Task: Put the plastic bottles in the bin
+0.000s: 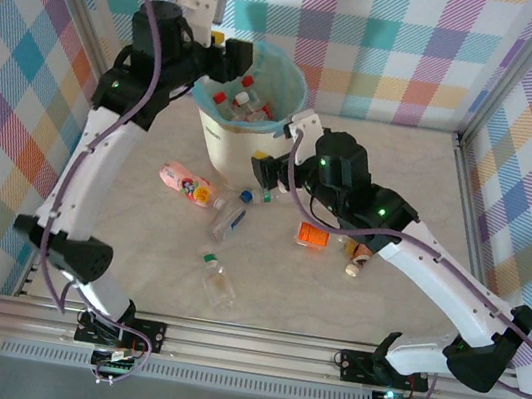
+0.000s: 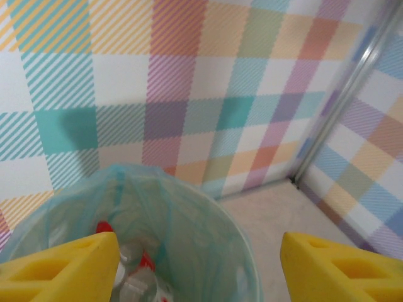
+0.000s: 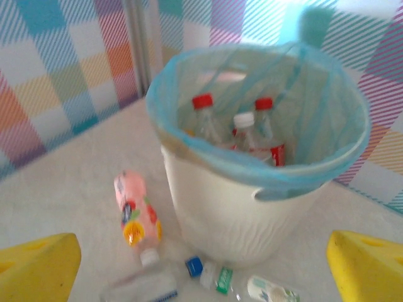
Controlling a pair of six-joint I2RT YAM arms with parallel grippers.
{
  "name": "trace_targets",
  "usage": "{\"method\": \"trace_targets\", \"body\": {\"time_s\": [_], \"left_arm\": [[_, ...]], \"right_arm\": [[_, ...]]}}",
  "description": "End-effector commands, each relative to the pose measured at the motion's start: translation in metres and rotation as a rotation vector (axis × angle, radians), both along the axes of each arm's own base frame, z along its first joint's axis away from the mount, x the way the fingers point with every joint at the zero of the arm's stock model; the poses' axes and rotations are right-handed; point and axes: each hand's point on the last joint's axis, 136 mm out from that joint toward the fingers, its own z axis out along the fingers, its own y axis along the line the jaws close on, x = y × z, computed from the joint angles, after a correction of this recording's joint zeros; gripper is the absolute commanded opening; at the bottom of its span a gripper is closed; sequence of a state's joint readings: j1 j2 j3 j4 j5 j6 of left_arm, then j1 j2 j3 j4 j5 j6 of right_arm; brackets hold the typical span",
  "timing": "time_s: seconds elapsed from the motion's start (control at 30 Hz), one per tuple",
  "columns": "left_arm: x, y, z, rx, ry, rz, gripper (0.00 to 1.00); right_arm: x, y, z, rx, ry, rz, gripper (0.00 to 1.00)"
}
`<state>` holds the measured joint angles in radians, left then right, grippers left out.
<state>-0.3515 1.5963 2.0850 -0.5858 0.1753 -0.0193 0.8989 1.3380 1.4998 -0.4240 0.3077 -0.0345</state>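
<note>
Where the bin is standing: the bin (image 1: 222, 147) is sitting at the far middle of the table (image 1: 420, 184), with its teal bag (image 1: 292, 75) folding out over the rim.
Bottles inside: several plastic bottles are lying in the bag; from the right wrist, a red-capped bottle (image 3: 203, 118) and a white-capped bottle (image 3: 243, 126) are poking up above the others.
Bottles on the table: a pink bottle (image 1: 185, 184) is lying just in front of the bin on its left side. A blue-capped bottle (image 1: 230, 219) is resting near it, and a green-capped bottle (image 1: 218, 281) is lying closer to the arm bases. An orange-labelled bottle (image 1: 313, 235) is lying beside the right arm, and another bottle (image 1: 355, 261) is sitting partly hidden under that arm.
Left gripper: the left gripper (image 1: 238, 58) is hovering over the left side of the bin's rim. Its yellow fingers (image 2: 56, 267) are spreading wide apart with nothing between them, and its camera is looking down into the bag.
Right gripper: the right gripper (image 1: 264, 179) is hanging high just in front of the bin, facing its wall. Its yellow pads (image 3: 368, 264) are gaping wide and gripping nothing, with loose bottles lying on the table between it and the bin.
</note>
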Motion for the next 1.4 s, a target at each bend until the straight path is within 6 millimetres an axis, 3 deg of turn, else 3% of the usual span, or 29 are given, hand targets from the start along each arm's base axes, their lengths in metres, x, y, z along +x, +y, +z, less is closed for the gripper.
{"method": "trace_targets", "body": {"time_s": [0.0, 0.17, 0.27, 0.4, 0.53, 0.83, 1.07, 1.37], "left_arm": [[-0.054, -0.001, -0.006, 0.076, -0.001, -0.115, 0.68], [-0.116, 0.010, -0.041, 0.154, -0.006, -0.206, 0.68], [-0.140, 0.024, -0.067, 0.187, 0.022, -0.190, 0.74], [-0.158, 0.043, -0.102, 0.185, 0.124, -0.114, 0.74], [-0.171, 0.068, -0.135, 0.130, 0.237, 0.027, 0.74], [-0.195, 0.147, -0.199, -0.008, 0.393, 0.510, 0.75], [-0.216, 0.170, -0.219, -0.079, 0.385, 0.622, 0.74], [-0.223, 0.170, -0.227, -0.072, 0.398, 0.606, 0.74]], "right_arm": [[-0.031, -0.008, -0.020, -0.201, 0.017, 0.189, 1.00], [-0.064, -0.016, -0.078, -0.418, 0.101, 0.390, 0.99], [-0.079, -0.016, -0.105, -0.454, 0.143, 0.480, 0.99], [-0.084, 0.002, -0.121, -0.369, 0.300, 0.481, 0.94], [-0.101, 0.032, -0.148, -0.274, 0.546, 0.470, 0.85], [-0.130, 0.073, -0.224, -0.369, 0.790, 0.267, 0.85], [-0.152, 0.086, -0.272, -0.474, 0.894, 0.170, 0.90], [-0.158, 0.101, -0.311, -0.557, 0.944, 0.152, 0.91]]}}
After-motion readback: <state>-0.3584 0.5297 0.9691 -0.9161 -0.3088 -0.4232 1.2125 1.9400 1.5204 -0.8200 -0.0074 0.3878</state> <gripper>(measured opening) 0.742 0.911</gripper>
